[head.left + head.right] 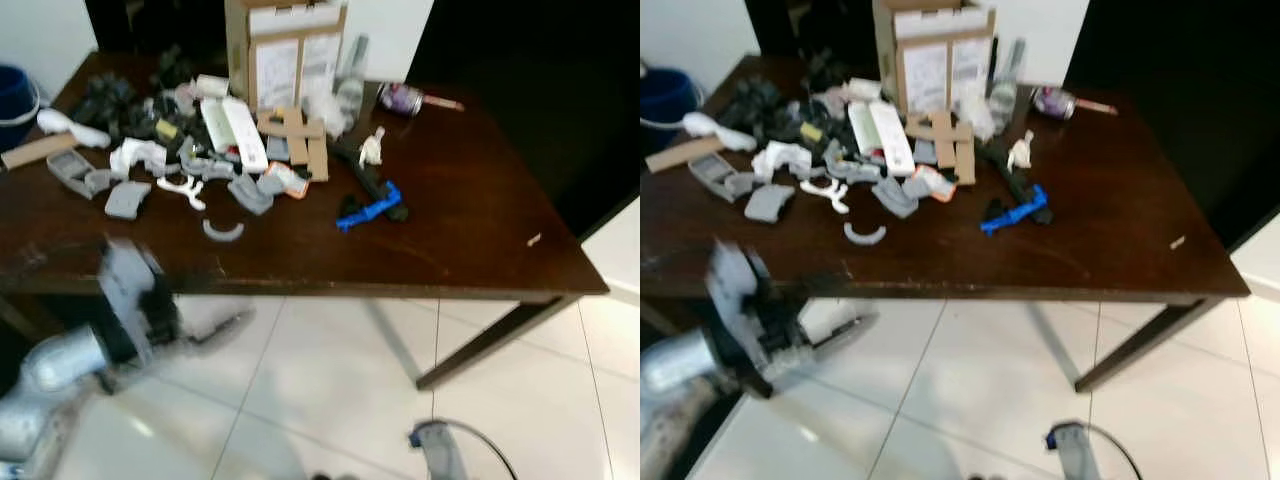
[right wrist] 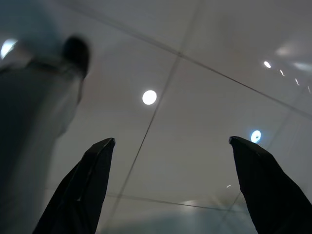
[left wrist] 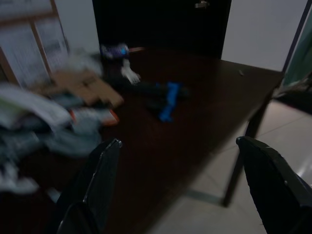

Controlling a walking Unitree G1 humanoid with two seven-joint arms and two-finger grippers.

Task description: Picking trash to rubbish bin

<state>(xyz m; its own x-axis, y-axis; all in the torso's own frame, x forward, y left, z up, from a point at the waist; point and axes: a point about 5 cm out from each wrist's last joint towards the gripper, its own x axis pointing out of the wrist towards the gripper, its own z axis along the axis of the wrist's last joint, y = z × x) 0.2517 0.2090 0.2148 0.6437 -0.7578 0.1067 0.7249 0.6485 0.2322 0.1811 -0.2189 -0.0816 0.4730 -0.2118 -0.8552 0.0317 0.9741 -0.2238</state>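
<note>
- Mostly the trash sits in a loose heap on the far left part of the dark wooden table [image 1: 480, 230]: grey moulded scraps [image 1: 128, 198], a white curved piece [image 1: 183, 188], flat cardboard strips [image 1: 300, 135], and a white-and-green packet [image 1: 232, 128].
- Behind the heap a tall cardboard box [image 1: 285, 45] stands upright, with a clear bottle [image 1: 352, 78] just beside it and a small can [image 1: 402, 98] lying near the back edge.
- Apart from the heap, toward the middle of the table, a blue plastic piece [image 1: 370, 210] lies touching a dark object.
- At the far left edge, a blue bin [image 1: 15, 100] shows beyond the table corner; it looks like the likely rubbish bin, though I cannot be sure.
- Low at the near edge of the table, the left gripper [image 3: 178, 185] is blurred in the head views; its wrist view shows the fingers spread wide with nothing between them, aimed across the tabletop.
- Down by the tiled floor [image 1: 330, 390], the right gripper [image 2: 173, 187] is moving, fingers likewise wide apart and empty.
- Judging by their look, the scraps are light and thin; the grey moulded ones probably flex, so pinching a raised edge seems safer than a flat face.
- Cardboard is stiff but lies flat, so an overhanging end is the better hold.
</note>
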